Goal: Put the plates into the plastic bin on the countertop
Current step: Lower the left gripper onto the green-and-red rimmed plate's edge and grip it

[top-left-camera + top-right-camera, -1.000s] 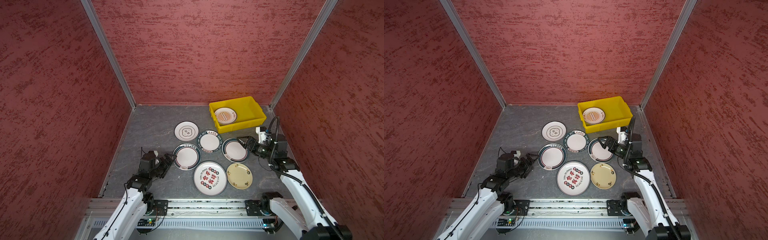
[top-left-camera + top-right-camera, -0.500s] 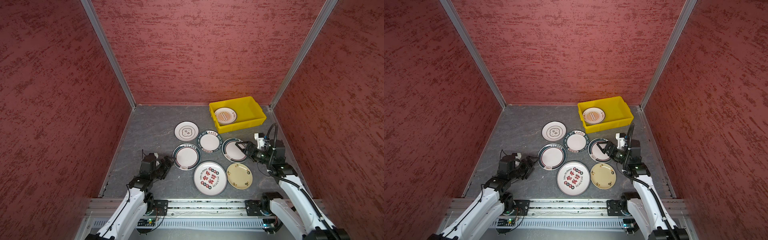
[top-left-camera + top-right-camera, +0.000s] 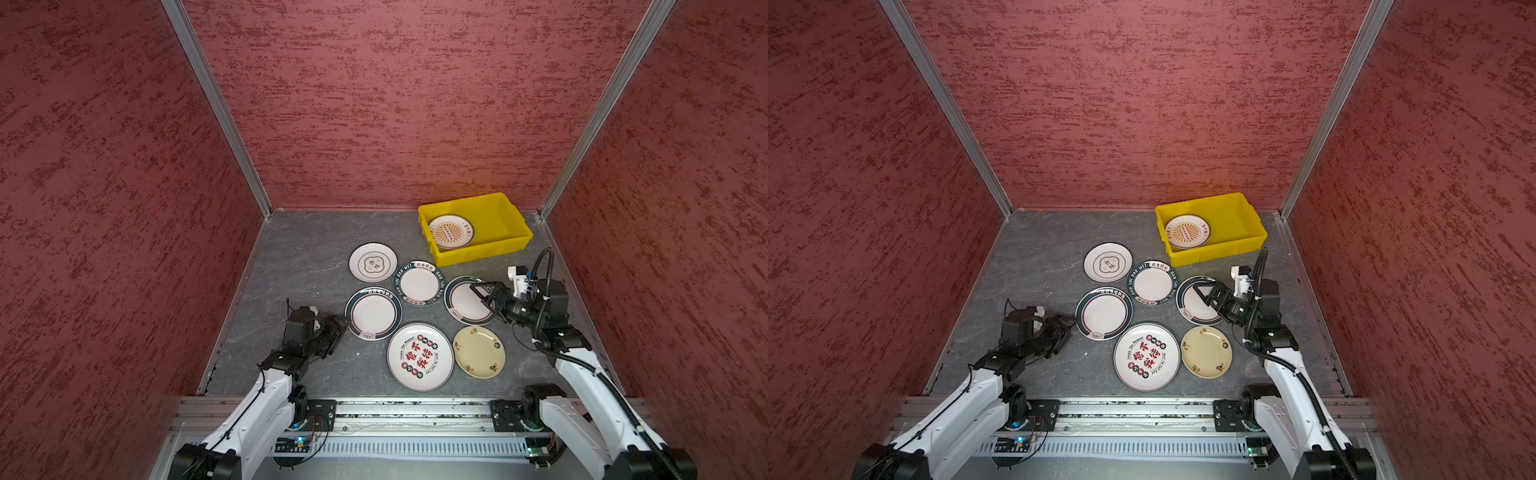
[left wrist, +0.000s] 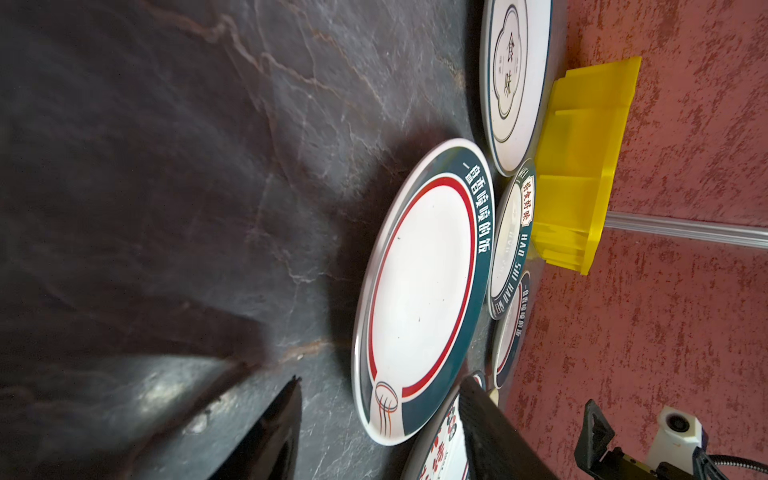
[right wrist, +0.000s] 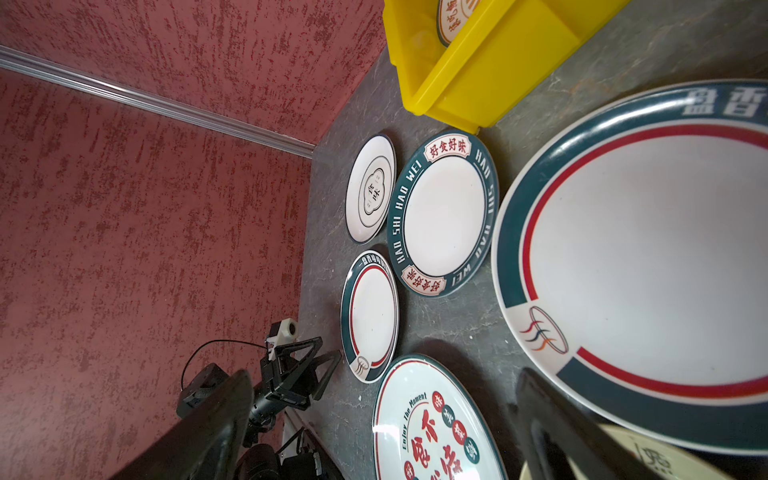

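Black left fingers (image 4: pixel 274 436) stand partly apart, low over the table (image 3: pixel 299 266), holding nothing. The near rim of the left ringed plate (image 3: pixel 373 312) lies just ahead of their gap. Right fingers (image 5: pixel 552 440) gape wide over the right ringed plate (image 3: pixel 468 300), clamping nothing, with one tip above its glossy white well. Between these two round dishes sits the lettered plate (image 3: pixel 419 282), its green rim touching the flower plate (image 3: pixel 372 262). Nearer the metal rail (image 3: pixel 395 409) lie the big plate (image 3: pixel 419 356) and the cream plate (image 3: pixel 479 351), just beside each other. Veined grey slab lies open left of and behind the plates. The yellow plastic bin (image 3: pixel 482 253) sits in the far right corner. A sunburst plate (image 3: pixel 451 231) fills its left half.
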